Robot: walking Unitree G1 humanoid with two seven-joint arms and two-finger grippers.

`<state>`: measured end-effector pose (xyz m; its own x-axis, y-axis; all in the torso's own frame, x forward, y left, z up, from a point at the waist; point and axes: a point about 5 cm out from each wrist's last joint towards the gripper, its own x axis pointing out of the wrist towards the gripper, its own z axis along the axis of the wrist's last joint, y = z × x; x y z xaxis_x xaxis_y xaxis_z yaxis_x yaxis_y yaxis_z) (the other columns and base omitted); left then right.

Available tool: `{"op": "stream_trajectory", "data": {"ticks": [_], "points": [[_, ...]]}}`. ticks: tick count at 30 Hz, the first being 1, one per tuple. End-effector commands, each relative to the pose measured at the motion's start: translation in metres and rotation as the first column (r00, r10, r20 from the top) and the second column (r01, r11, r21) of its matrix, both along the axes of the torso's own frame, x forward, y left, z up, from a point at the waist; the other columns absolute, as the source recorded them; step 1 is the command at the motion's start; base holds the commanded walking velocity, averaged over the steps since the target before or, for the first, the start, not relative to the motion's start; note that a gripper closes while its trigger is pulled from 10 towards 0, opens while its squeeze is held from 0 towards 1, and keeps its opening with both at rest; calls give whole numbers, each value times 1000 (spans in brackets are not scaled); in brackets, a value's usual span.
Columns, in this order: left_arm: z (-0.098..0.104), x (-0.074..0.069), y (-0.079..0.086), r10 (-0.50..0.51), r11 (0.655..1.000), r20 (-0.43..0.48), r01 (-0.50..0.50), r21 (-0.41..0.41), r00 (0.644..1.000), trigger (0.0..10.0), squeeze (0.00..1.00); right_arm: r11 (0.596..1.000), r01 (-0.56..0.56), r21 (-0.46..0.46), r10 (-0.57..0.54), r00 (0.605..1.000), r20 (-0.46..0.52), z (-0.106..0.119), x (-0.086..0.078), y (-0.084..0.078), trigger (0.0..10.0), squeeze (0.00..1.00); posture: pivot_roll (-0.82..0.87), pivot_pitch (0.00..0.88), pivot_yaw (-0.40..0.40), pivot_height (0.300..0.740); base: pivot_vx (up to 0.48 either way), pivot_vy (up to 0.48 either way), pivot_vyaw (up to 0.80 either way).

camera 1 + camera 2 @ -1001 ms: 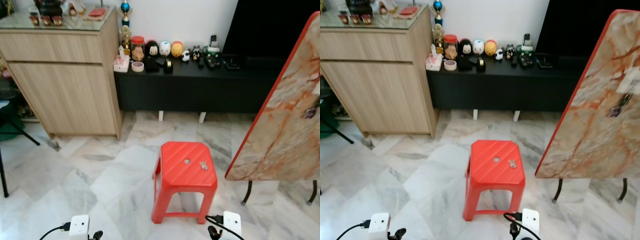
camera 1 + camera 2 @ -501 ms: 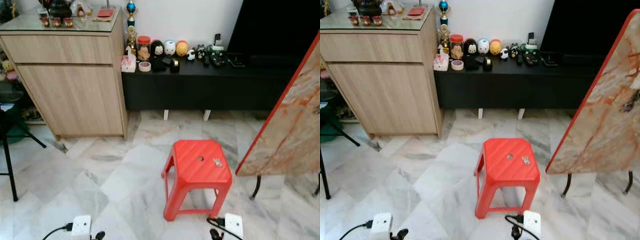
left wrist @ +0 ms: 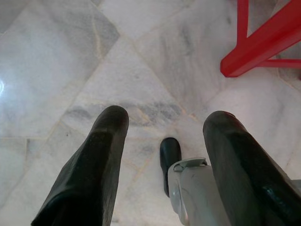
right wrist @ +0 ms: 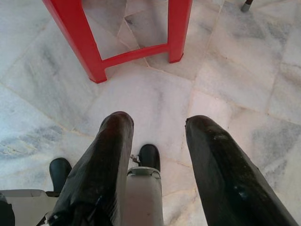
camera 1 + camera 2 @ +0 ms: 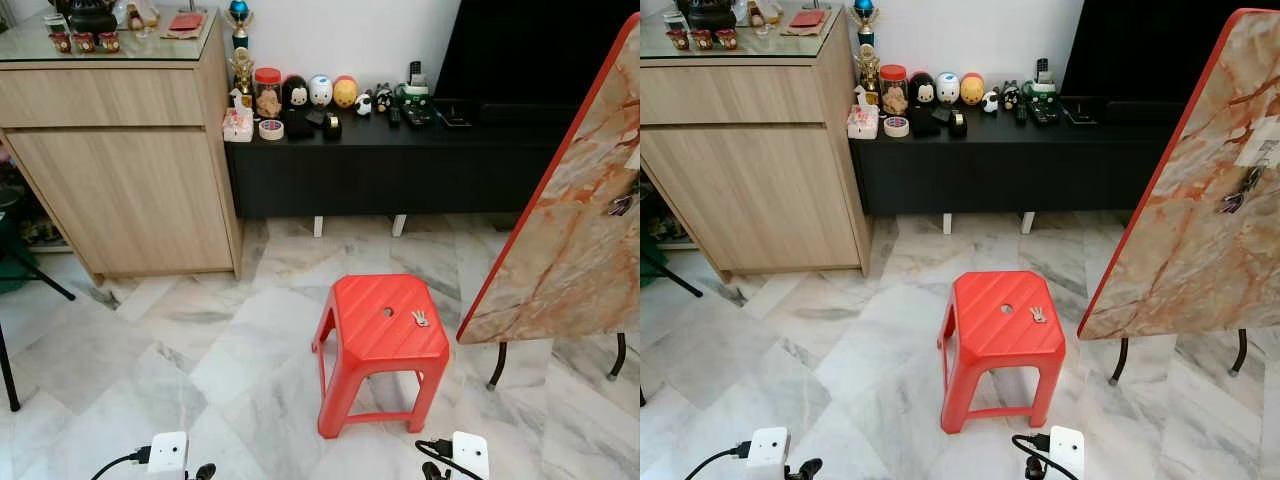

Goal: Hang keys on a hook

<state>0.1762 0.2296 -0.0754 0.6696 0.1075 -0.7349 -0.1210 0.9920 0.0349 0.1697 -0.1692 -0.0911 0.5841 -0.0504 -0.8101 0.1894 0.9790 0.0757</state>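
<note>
Your robot stands on pale grey-veined marble floor tiles (image 5: 150, 350) facing a red plastic stool (image 5: 383, 345), where a small bunch of silver metal keys (image 5: 420, 318) lies on the seat beside its round centre hole. Both arms hang low at the bottom edge of your head view, each wrist showing as a white box with a black cable.

Your left gripper (image 3: 164, 132) points down at the floor with its two black fingers (image 3: 96, 160) spread apart and nothing between them; one red stool leg and its crossbar sit well beyond the fingertips, off to one side.

Your right gripper (image 4: 157, 125) hangs likewise, fingers (image 4: 106, 160) parted and empty, with two stool legs and the crossbar ahead of the fingertips (the keys lie up on the seat, well apart from either gripper).

To your right of the stool leans a tilted marble-patterned tabletop with a red rim (image 5: 575, 230) on thin black legs; a small dark bunch (image 5: 621, 204) hangs on its face, too small to make out clearly. Behind the stool runs a long black low cabinet (image 5: 400, 170) carrying round toy figures and small ornaments, and at its left stands a light wooden sideboard with a glass top (image 5: 120, 150).
</note>
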Motion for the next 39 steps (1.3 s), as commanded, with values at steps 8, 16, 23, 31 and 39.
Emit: {"op": "stream_trajectory", "data": {"ticks": [8, 16, 23, 31, 39], "points": [[1, 3, -4, -26, 1000, 15, 26, -3, 1000, 10000, 0, 1000, -13, -16, 13, 1000, -13, -1, -2, -4, 10000, 0, 52, 0, -62, 740, 0, 0, 0], [3, 7, -4, -37, 999, 28, 37, 0, 999, 10000, 0, 999, -41, -18, 41, 999, -17, -1, -1, -1, 10000, 0, 51, 0, -54, 740, 0, 0, 0], [3, 8, -5, -41, 999, 30, 40, 2, 999, 10000, 0, 999, -49, -20, 49, 999, -23, -1, -2, -1, 10000, 0, 53, 0, -57, 740, 0, 0, 0], [4, 10, -8, -45, 999, 38, 45, 0, 998, 10000, 0, 995, -91, -38, 89, 996, -30, -1, -2, -1, 10000, 0, 58, 0, -63, 740, 0, 0, 0], [4, 10, -8, -40, 999, 46, 40, 1, 998, 10000, 0, 987, -146, -63, 145, 989, -24, 0, 0, 1, 10000, 0, 59, 0, -65, 740, 0, 0, 0]]}}
